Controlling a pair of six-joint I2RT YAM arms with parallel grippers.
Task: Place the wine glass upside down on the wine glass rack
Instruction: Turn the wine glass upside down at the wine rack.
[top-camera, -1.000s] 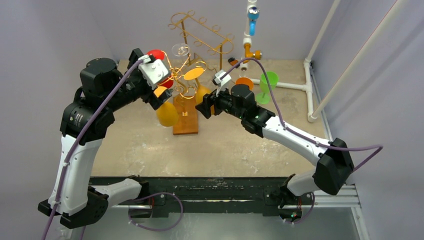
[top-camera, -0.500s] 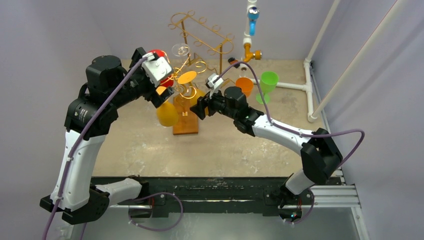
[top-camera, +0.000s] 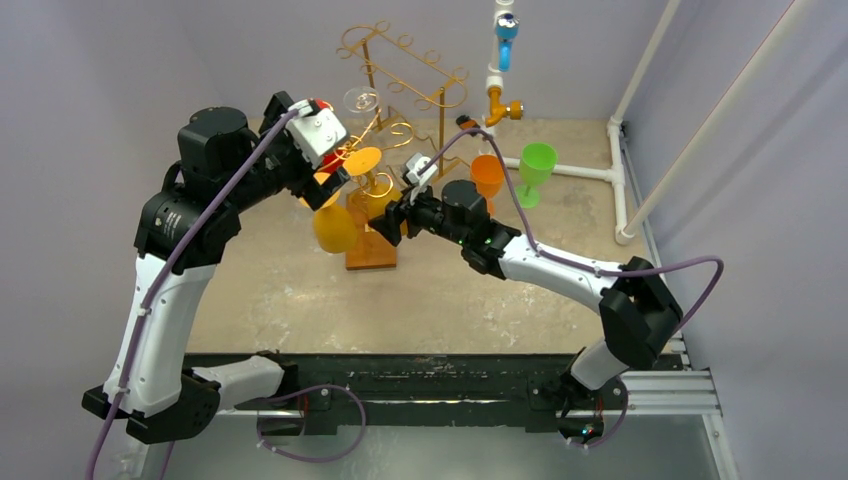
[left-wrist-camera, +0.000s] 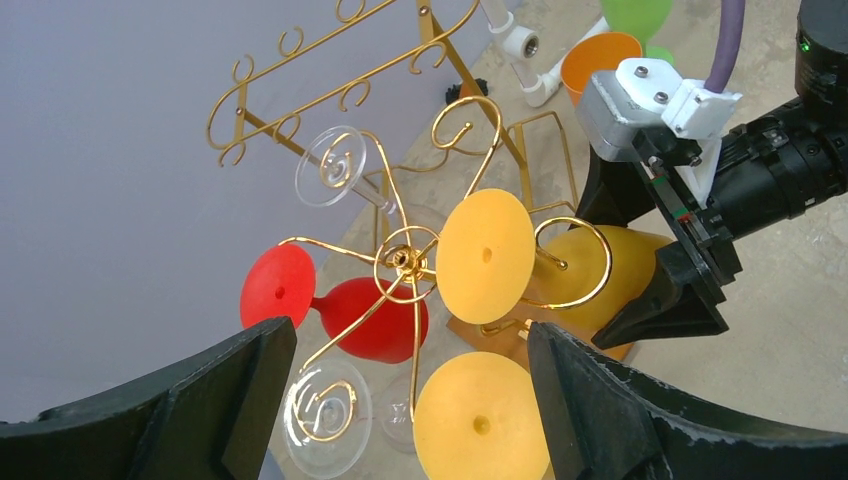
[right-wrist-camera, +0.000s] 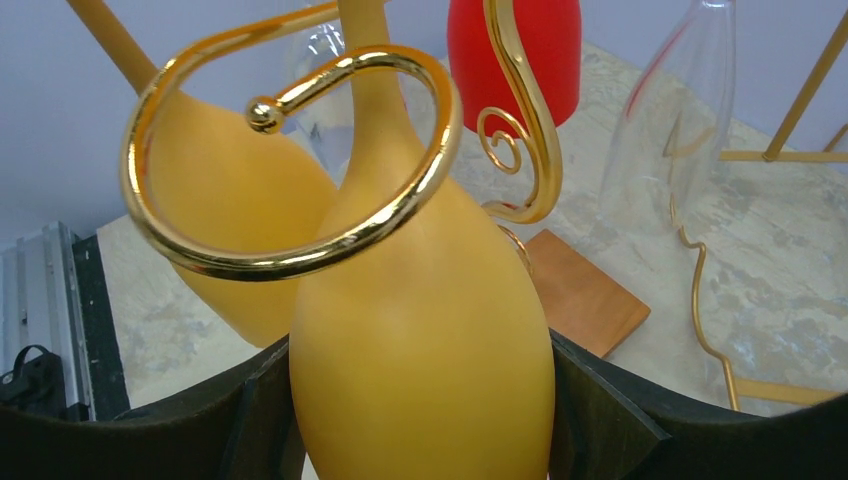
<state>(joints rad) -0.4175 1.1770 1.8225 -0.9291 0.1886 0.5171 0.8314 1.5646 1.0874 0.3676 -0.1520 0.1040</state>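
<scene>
1. Step in hand: hanging the glass. The right hand (top-camera: 393, 218) grasps the bowl of the yellow wine glass (right-wrist-camera: 420, 340), one finger on each side. The bowl mouth points down and the stem points up.
2. Location of the glass: at the gold rack (left-wrist-camera: 400, 262), on the side facing the right arm, clear above the desk (top-camera: 300, 290). One ring (right-wrist-camera: 300, 262) of the rack lies in front of the glass, with the stem still outside it. The foot (left-wrist-camera: 485, 255) lies above that ring.
3. The foot does not yet bear on the ring.
4. The left hand (left-wrist-camera: 410, 340) is released, with its fingers wide apart and nothing between them. It hovers above the rack, looking down on it.
5. Neighbouring items: a second yellow glass (top-camera: 334, 228) and a red glass (left-wrist-camera: 375, 318) hang inverted on adjacent arms, the yellow one just beside the held bowl. An orange glass (top-camera: 488, 175) and a green glass (top-camera: 537, 160) stand upright on the desk, apart from the rack.
6. Judgement: the task appears near its end. The next move calls for bringing the stem into the ring, then lowering the glass until the foot seats on the ring. The right hand then opens and draws back, away from the rack.
7. Caution: clearance to the second yellow glass is small. A sideways pull on withdrawal may knock the hanging glasses or tip the rack.
</scene>
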